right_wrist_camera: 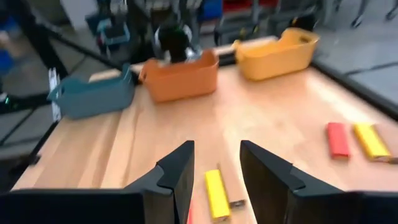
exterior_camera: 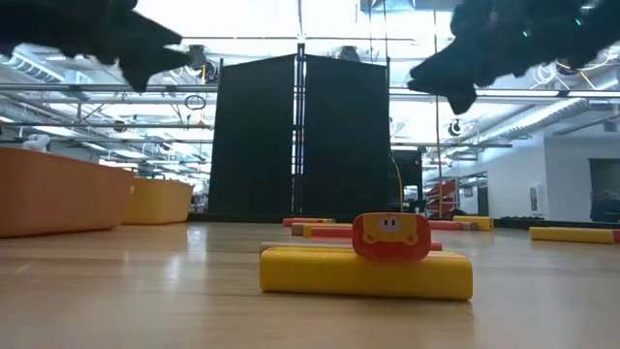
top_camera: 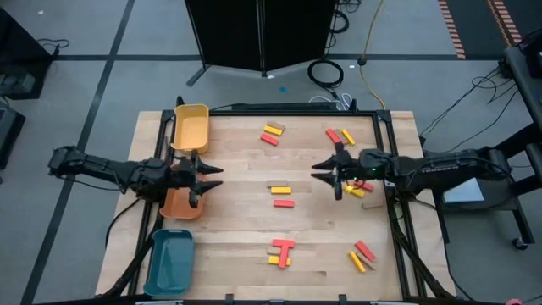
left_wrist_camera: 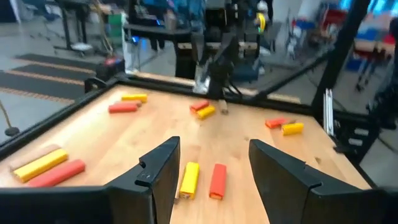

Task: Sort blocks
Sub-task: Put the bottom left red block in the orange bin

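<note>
While nothing is held, high view: left gripper (top_camera: 212,176) by orange tray (top_camera: 179,204), right gripper (top_camera: 326,172) mid-table, blocks (top_camera: 281,196) between them. Left wrist: jaws parted, empty, yellow block (left_wrist_camera: 189,179) just ahead. Right wrist: jaws parted, yellow block (right_wrist_camera: 216,193) ahead; probably best to move forward before descending.

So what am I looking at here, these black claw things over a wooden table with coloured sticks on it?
They are two robot arms at a table. One picture looks straight down, one sits at table height, and two come from cameras on the wrists. The left gripper hangs by the orange tray; the right gripper hangs across from it. Both are open and hold nothing. Red, yellow and tan blocks lie scattered, none sorted yet. A yellow tray and a teal tray wait on the left edge.
</note>
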Controlling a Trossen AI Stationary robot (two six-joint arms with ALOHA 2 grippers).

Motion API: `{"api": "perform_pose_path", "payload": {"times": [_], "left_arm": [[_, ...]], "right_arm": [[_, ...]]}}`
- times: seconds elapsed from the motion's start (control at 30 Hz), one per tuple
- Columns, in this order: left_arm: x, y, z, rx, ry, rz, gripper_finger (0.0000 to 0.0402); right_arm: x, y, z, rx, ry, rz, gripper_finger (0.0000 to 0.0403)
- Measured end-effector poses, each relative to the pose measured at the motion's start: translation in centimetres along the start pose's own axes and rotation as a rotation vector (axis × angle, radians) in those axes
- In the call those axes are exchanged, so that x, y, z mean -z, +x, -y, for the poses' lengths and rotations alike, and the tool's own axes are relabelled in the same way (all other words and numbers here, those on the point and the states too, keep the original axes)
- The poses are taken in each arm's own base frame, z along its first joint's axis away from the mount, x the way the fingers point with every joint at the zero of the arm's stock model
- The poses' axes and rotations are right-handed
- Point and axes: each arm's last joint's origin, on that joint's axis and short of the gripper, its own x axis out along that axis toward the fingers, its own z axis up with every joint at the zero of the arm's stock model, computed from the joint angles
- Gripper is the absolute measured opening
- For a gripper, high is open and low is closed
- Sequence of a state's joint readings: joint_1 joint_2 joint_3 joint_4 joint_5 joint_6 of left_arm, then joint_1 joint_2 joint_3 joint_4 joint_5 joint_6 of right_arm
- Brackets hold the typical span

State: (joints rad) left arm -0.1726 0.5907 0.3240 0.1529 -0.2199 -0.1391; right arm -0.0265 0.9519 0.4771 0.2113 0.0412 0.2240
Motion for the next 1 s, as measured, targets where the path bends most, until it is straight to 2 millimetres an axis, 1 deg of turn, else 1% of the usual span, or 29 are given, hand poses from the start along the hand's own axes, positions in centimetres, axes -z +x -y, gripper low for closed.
{"api": "perform_pose_path", "payload": {"times": [0.1,0.23,0.33,0.47,0.57,0.63,0.73,0.8,0.93,1.0], "left_arm": [[-1.8,1.9,0.9,0.025,0.043,-0.044,0.0190],[-3.6,5.0,2.6,0.055,0.122,-0.115,0.0190],[-4.6,7.4,3.9,0.074,0.175,-0.171,0.0190],[-5.2,10.2,5.4,0.094,0.226,-0.219,0.0190],[-5.0,12.2,6.2,0.101,0.248,-0.247,0.0190],[-4.6,13.4,6.6,0.100,0.253,-0.276,0.0190],[-3.6,15.1,7.0,0.104,0.256,-0.320,0.0190],[-3.0,16.4,7.6,0.150,0.235,-0.350,0.0190],[-1.2,18.6,10.0,0.306,0.216,-0.429,0.0190],[-0.7,19.5,11.5,0.370,0.239,-0.485,0.0190]], "right_arm": [[-1.1,1.2,-1.1,-0.020,-0.021,-0.076,0.0123],[-2.0,2.6,-2.9,-0.066,-0.070,-0.139,0.0123],[-2.3,3.6,-4.1,-0.095,-0.114,-0.168,0.0123],[-2.0,4.6,-5.0,-0.113,-0.144,-0.203,0.0123],[-1.5,5.2,-5.7,-0.122,-0.132,-0.230,0.0123],[-0.8,5.4,-6.1,-0.131,-0.117,-0.268,0.0123],[0.4,5.3,-6.7,-0.132,-0.088,-0.361,0.0123],[1.2,4.9,-7.1,-0.125,-0.072,-0.438,0.0123],[2.5,4.1,-7.3,-0.093,-0.055,-0.572,0.0123],[2.8,3.9,-7.3,-0.079,-0.051,-0.601,0.0123]]}}
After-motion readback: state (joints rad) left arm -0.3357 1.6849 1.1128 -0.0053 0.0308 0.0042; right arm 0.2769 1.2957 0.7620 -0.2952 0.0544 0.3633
